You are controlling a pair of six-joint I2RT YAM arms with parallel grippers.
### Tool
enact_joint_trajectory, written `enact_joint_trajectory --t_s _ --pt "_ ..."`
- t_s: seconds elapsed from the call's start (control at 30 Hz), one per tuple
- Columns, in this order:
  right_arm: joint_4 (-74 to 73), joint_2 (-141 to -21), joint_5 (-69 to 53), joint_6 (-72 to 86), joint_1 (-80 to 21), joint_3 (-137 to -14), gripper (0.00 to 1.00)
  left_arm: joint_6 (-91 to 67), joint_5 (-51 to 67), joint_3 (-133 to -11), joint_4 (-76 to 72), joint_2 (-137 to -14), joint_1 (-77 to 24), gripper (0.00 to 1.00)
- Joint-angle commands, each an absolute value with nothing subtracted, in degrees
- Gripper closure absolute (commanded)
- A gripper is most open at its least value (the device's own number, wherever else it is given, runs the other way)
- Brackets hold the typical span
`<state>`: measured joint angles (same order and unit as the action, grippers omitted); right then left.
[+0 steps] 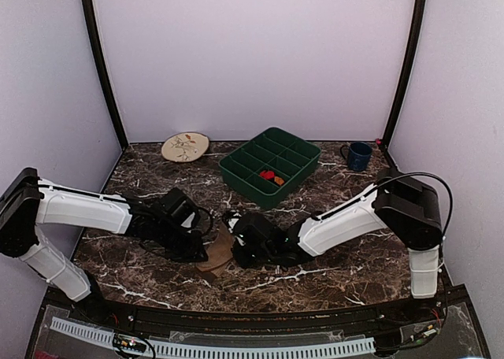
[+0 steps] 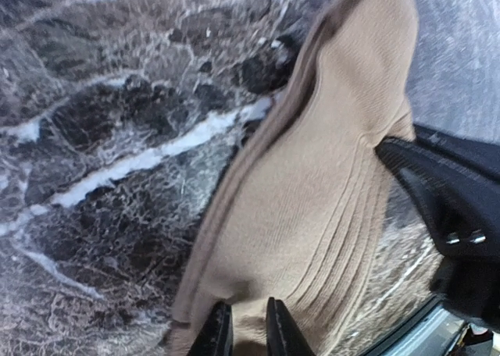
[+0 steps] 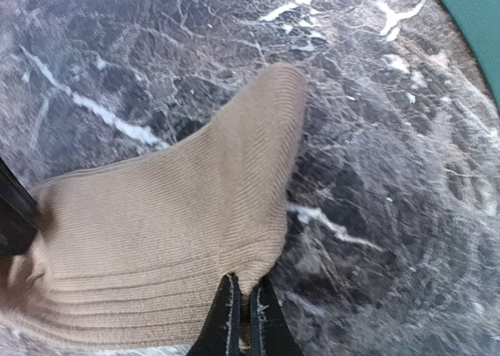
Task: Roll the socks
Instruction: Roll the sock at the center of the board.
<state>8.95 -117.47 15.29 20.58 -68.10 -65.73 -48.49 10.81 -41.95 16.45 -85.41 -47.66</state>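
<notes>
Currently pinching ribbed tan-brown fabric sock (image 3: 156,231) with right gripper only; dark-green divided tray (image 1: 240,184) beyond.

Plain tan sock (image 1: 218,254), ribbed knit, spread unrolled on the marble tabletop (image 1: 339,268) near front centre, one long edge humped into a fold; dark sock (image 1: 272,176) with red and orange patches, bundled small in a compartment of the green tray (image 1: 240,184)
</notes>
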Motion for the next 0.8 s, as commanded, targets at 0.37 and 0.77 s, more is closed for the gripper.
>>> enact_joint_trajectory --t_s 0.37,0.77 --pt "6.9 -116.5 38.9 1.8 -73.9 -63.6 1.0 -46.8 12.5 -47.0 19.5 -80.1 -38.5 0.75" --pt "12.5 -117.7 47.4 -7.3 -79.5 -59.9 1.0 -38.1 23.7 -62.2 19.9 -93.5 -32.8 0.7"
